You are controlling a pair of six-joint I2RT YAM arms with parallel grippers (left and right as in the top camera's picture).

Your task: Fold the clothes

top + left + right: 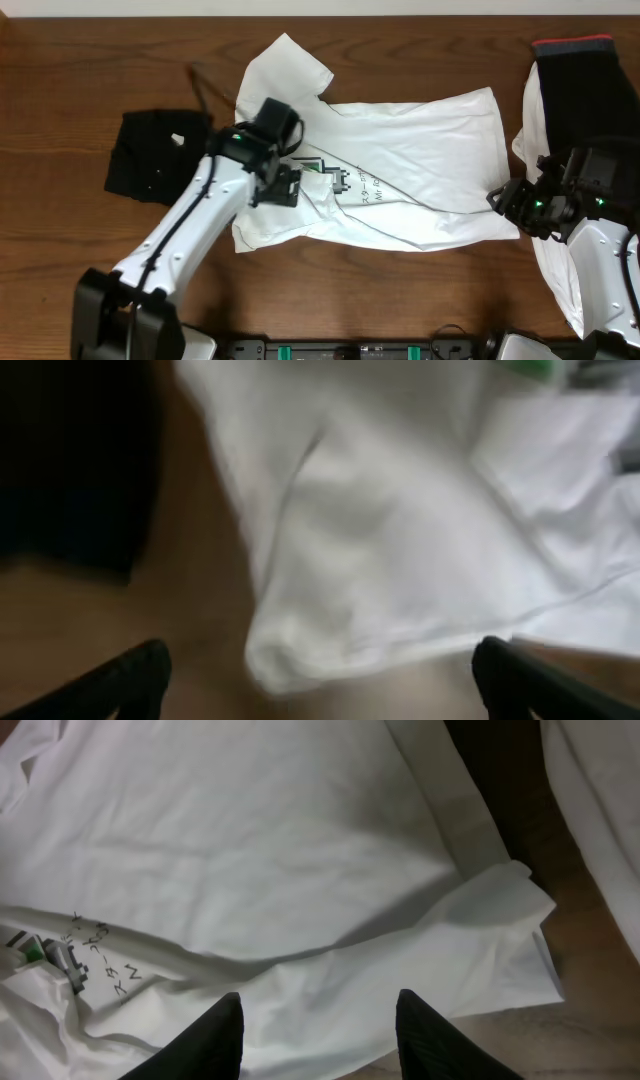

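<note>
Overhead, I had the white T-shirt [400,150] lying spread across the middle of the tabletop [80,80], its lower edge rumpled. A black garment [150,155] lay off to its left, and at the right was another white garment [557,275] under a dark piece with a red band [575,60]. I judged the left tool [283,187] sat over the shirt's sleeve end and the right tool [508,200] at the opposite lower corner so that each could take one end for a fold. The chest print [345,185] showed as a small green-and-dark graphic with a line of lettering, too small for me to read. Left wrist, the picture was blurred; the fingers [140,672] stood wide apart and empty, with a bunched fold of the shirt just ahead between them and bare wood beneath. Right wrist, that tool's fingers [220,1035] were parted to a moderate gap, holding nothing, above the rumpled hem near its turned-over corner [505,890]. The lettering [95,950] appeared inverted there and I could not make it out.
</note>
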